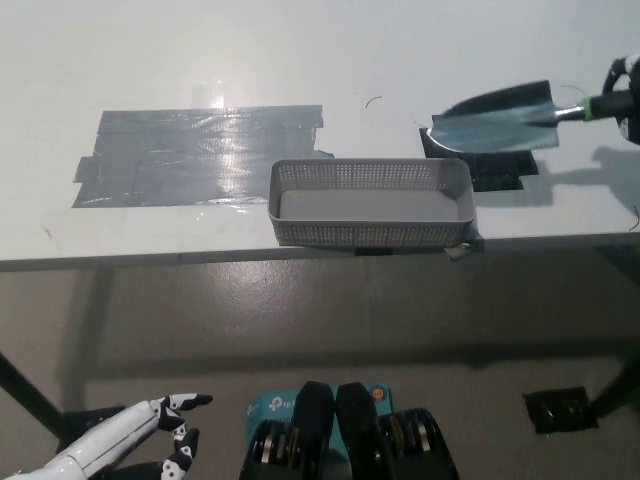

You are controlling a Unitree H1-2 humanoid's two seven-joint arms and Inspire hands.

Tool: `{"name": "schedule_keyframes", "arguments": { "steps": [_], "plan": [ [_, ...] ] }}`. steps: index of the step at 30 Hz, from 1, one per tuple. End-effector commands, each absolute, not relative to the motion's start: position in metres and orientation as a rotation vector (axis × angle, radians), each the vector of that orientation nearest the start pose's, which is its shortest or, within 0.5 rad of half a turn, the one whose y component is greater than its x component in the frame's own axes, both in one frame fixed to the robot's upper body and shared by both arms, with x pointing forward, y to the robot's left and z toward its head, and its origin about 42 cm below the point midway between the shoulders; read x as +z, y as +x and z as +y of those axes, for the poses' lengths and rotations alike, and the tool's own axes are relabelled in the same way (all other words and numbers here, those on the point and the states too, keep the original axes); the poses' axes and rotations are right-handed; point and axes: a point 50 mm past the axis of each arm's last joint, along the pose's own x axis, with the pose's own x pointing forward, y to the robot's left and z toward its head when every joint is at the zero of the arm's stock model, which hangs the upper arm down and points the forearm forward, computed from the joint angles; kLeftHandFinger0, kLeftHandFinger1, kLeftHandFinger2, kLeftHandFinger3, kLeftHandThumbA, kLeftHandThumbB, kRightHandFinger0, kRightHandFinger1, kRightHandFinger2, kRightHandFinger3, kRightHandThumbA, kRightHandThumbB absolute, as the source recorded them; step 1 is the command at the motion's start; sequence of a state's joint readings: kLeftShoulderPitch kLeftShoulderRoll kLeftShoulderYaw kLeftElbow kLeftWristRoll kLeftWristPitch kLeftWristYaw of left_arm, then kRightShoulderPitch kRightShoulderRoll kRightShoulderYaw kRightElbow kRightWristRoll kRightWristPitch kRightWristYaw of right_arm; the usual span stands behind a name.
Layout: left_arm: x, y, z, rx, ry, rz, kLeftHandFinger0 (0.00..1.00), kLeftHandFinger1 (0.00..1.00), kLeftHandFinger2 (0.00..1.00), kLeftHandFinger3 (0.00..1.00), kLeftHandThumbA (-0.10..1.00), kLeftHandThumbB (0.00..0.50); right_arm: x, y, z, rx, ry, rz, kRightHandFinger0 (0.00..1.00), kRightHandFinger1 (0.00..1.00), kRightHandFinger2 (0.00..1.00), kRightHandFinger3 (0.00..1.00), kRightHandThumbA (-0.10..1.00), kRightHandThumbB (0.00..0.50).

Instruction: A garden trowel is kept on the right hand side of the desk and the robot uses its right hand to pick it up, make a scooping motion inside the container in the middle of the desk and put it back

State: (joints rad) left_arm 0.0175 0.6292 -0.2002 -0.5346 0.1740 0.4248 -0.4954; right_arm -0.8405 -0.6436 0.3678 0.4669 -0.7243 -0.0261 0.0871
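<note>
The garden trowel [505, 115] hangs above the desk at the right, its silver blade pointing left and tilted over a black tape patch [495, 165]. My black right hand [630, 95] is shut on its green and black handle at the picture's right edge, mostly cut off. The grey mesh container [370, 202] stands at the middle of the desk's front edge, just left of and below the blade tip, apart from it. My white left hand [140, 440] rests low at the lower left, below the desk, open with fingers apart.
A large patch of grey tape [200, 155] lies on the white desk [300, 60] left of the container. The desk's front edge runs across the middle of the picture, floor below. A black mark [560, 410] sits on the floor at the lower right.
</note>
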Motion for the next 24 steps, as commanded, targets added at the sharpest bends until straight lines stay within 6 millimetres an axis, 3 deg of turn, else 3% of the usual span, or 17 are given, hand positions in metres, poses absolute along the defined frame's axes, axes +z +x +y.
{"name": "schedule_keyframes", "arguments": {
  "steps": [1, 2, 3, 4, 6, 7, 8, 9, 13, 15, 18, 19, 20, 21, 22, 23, 24],
  "plan": [
    [0.213, 0.247, 0.292, -0.627, 0.802, 0.107, 1.0, 0.99, 1.0, 1.0, 1.0, 0.313, 0.365, 0.496, -0.329, 0.084, -1.579, -0.303, 0.16, 0.23, 0.39, 0.6, -0.1, 0.0],
    [0.213, 0.247, 0.293, -0.627, 0.802, 0.108, 1.0, 0.99, 1.0, 1.0, 1.0, 0.312, 0.366, 0.494, -0.328, 0.094, -1.587, -0.294, 0.18, 0.24, 0.42, 0.61, -0.1, 0.0],
    [0.213, 0.248, 0.293, -0.628, 0.8, 0.107, 1.0, 0.99, 1.0, 1.0, 1.0, 0.308, 0.367, 0.492, -0.328, 0.1, -1.589, -0.285, 0.31, 0.37, 0.5, 0.67, -0.1, 0.0],
    [0.213, 0.248, 0.293, -0.628, 0.801, 0.108, 1.0, 0.99, 1.0, 1.0, 1.0, 0.314, 0.367, 0.491, -0.328, 0.102, -1.589, -0.286, 0.31, 0.36, 0.48, 0.67, -0.1, 0.0],
    [0.213, 0.249, 0.293, -0.628, 0.8, 0.105, 1.0, 0.97, 0.99, 1.0, 1.0, 0.307, 0.366, 0.489, -0.328, 0.105, -1.58, -0.309, 0.15, 0.22, 0.38, 0.65, -0.1, 0.001],
    [0.212, 0.249, 0.292, -0.626, 0.804, 0.101, 1.0, 0.96, 0.98, 1.0, 1.0, 0.308, 0.367, 0.487, -0.326, 0.109, -1.581, -0.301, 0.0, 0.04, 0.22, 0.62, -0.1, 0.0],
    [0.212, 0.249, 0.292, -0.626, 0.803, 0.101, 1.0, 0.95, 0.97, 1.0, 1.0, 0.31, 0.367, 0.487, -0.326, 0.111, -1.58, -0.293, 0.0, 0.04, 0.23, 0.63, -0.1, 0.0],
    [0.212, 0.249, 0.292, -0.627, 0.797, 0.105, 1.0, 0.95, 0.98, 1.0, 1.0, 0.311, 0.367, 0.488, -0.326, 0.118, -1.589, -0.279, 0.17, 0.24, 0.41, 0.68, -0.1, 0.0],
    [0.215, 0.252, 0.29, -0.631, 0.807, 0.091, 1.0, 0.96, 0.98, 1.0, 1.0, 0.32, 0.369, 0.49, -0.325, 0.109, -1.644, -0.257, 0.02, 0.11, 0.34, 0.66, -0.1, 0.0],
    [0.216, 0.252, 0.29, -0.633, 0.811, 0.089, 1.0, 0.97, 0.98, 1.0, 1.0, 0.317, 0.369, 0.492, -0.326, 0.105, -1.669, -0.235, 0.12, 0.24, 0.47, 0.7, -0.1, 0.0],
    [0.217, 0.252, 0.289, -0.634, 0.811, 0.092, 1.0, 0.97, 0.98, 1.0, 1.0, 0.311, 0.372, 0.493, -0.324, 0.096, -1.713, -0.215, 0.07, 0.19, 0.41, 0.68, -0.1, 0.0],
    [0.217, 0.252, 0.29, -0.635, 0.813, 0.108, 1.0, 0.99, 1.0, 1.0, 1.0, 0.322, 0.373, 0.497, -0.323, 0.081, -1.754, -0.162, 0.29, 0.37, 0.53, 0.72, -0.1, 0.0],
    [0.217, 0.252, 0.289, -0.635, 0.813, 0.108, 1.0, 0.99, 1.0, 1.0, 1.0, 0.323, 0.373, 0.497, -0.324, 0.073, -1.778, -0.144, 0.34, 0.42, 0.56, 0.74, -0.09, 0.0],
    [0.217, 0.252, 0.289, -0.638, 0.813, 0.105, 1.0, 0.98, 0.99, 1.0, 1.0, 0.315, 0.374, 0.497, -0.324, 0.071, -1.778, -0.139, 0.56, 0.59, 0.68, 0.8, -0.1, 0.0],
    [0.217, 0.252, 0.288, -0.641, 0.813, 0.099, 1.0, 0.98, 0.99, 1.0, 1.0, 0.313, 0.374, 0.498, -0.325, 0.067, -1.778, -0.133, 0.68, 0.69, 0.75, 0.83, -0.1, 0.0],
    [0.218, 0.253, 0.288, -0.642, 0.819, 0.102, 1.0, 0.98, 0.99, 1.0, 1.0, 0.318, 0.378, 0.502, -0.324, 0.05, -1.773, -0.101, 0.4, 0.49, 0.64, 0.81, -0.09, 0.0],
    [0.218, 0.254, 0.288, -0.645, 0.812, 0.099, 1.0, 0.98, 0.99, 1.0, 1.0, 0.308, 0.381, 0.503, -0.322, 0.045, -1.774, -0.074, 0.27, 0.43, 0.58, 0.8, -0.05, 0.0]
  ]
}}
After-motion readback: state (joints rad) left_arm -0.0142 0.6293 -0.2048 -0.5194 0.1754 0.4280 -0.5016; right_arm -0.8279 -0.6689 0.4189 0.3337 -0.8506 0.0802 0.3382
